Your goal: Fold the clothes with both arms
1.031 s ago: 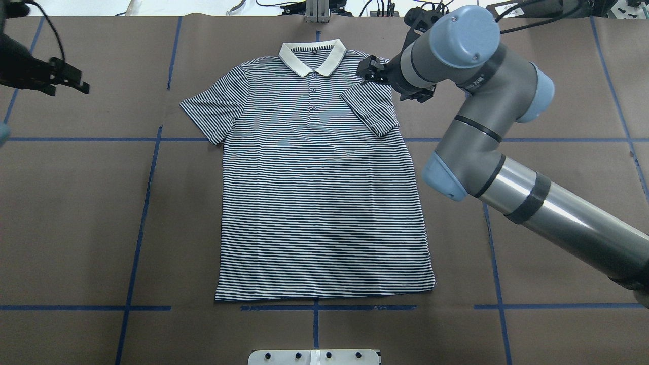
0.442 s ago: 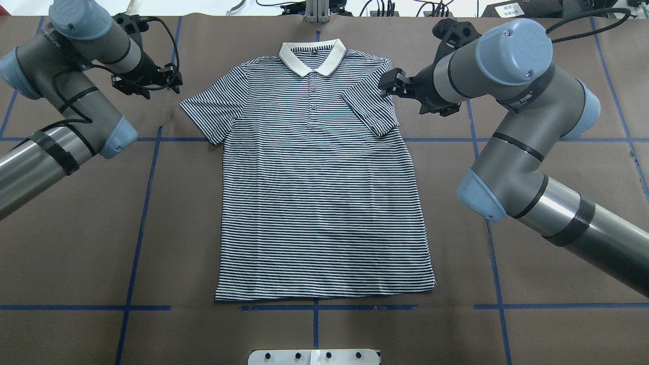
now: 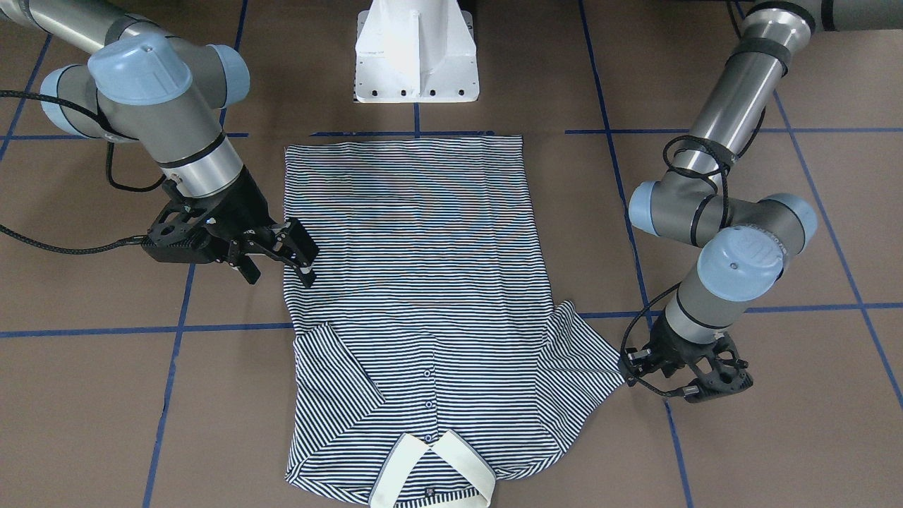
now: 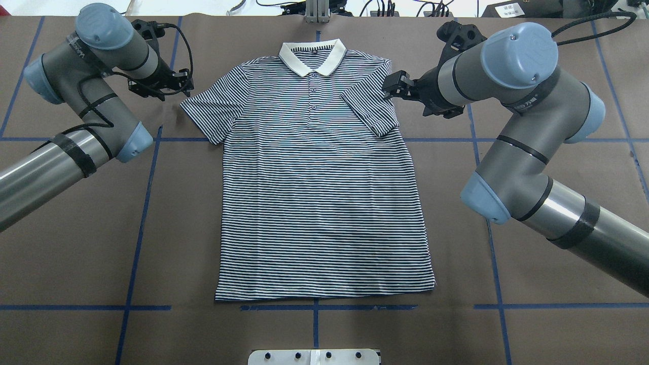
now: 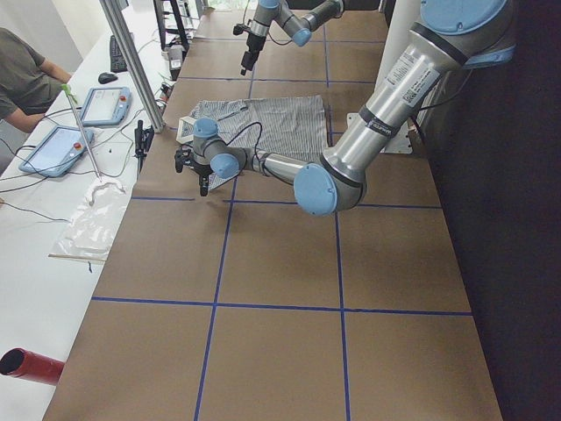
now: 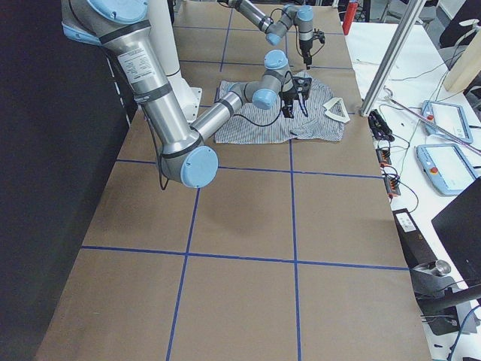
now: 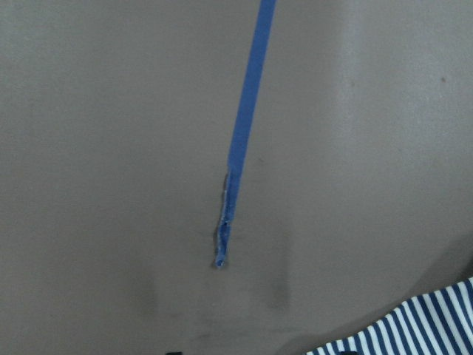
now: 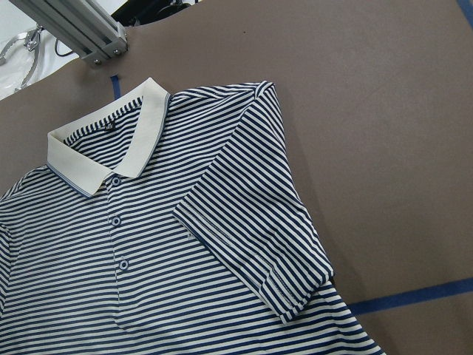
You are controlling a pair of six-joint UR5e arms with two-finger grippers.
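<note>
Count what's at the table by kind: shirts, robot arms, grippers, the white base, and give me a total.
Striped polo shirt: 1
Robot arms: 2 (left arm, right arm)
Grippers: 2 (left gripper, right gripper)
White pedestal base: 1
Total: 6

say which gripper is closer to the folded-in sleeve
Right: right gripper is at the shoulder edge of the folded-in sleeve; left gripper is across the shirt, beside the spread sleeve.
</note>
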